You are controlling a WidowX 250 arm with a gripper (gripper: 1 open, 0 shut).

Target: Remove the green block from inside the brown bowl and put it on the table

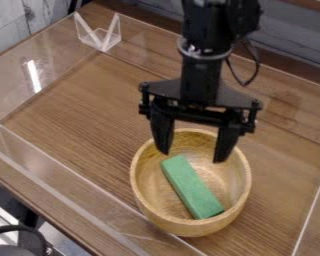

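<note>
bowl [147, 196]: pale wood, visible grain, smooth, slight sheen. block [192, 188] inside bowl: matt green, smooth faces. tabletop [72, 118] around bowl: brown wood grain, low sheen. gripper [195, 138] above bowl: dark, looks like matt plastic or metal, unclear which.
</note>
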